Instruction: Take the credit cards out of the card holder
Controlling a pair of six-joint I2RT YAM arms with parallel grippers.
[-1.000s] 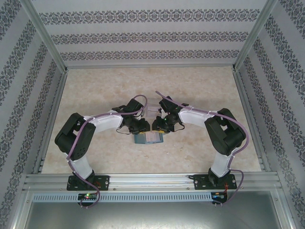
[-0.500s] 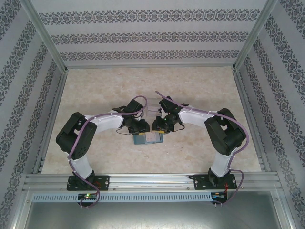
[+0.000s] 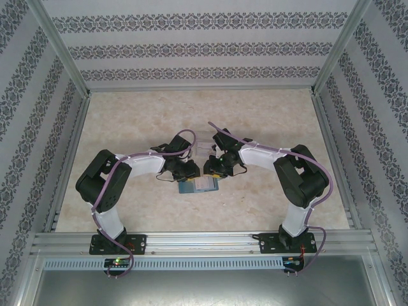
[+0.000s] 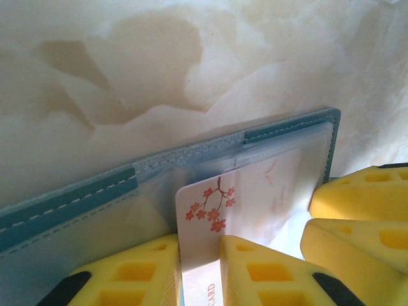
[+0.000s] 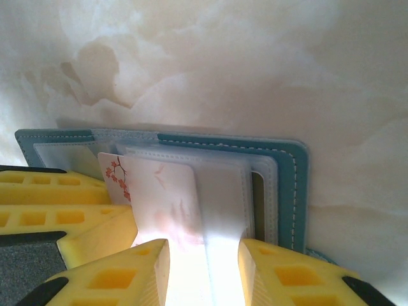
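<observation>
left claw (image 4: 201, 258) is closing on the blossom credit card (image 4: 207, 204), lettering (image 4: 210, 296) visible from left wrist.

A beige, marble-patterned tabletop (image 3: 268, 115) is spreading across the enclosure, its cream and tan mottling showing close up in both wrist views. A clear plastic tray (image 3: 203, 141) is lying near the middle of it. Pale panels banded with dark floral ornament are closing in three sides: the far wall (image 3: 204, 48), the left wall (image 3: 25, 115) and the right wall (image 3: 382, 115). Aluminium posts are rising at the far left corner (image 3: 57, 48) and the far right corner (image 3: 341, 44). An aluminium rail (image 3: 204, 241) is running along the near edge, with a perforated white strip (image 3: 204, 263) lying just nearer and a grey metal sheet (image 3: 204, 290) nearest.
</observation>
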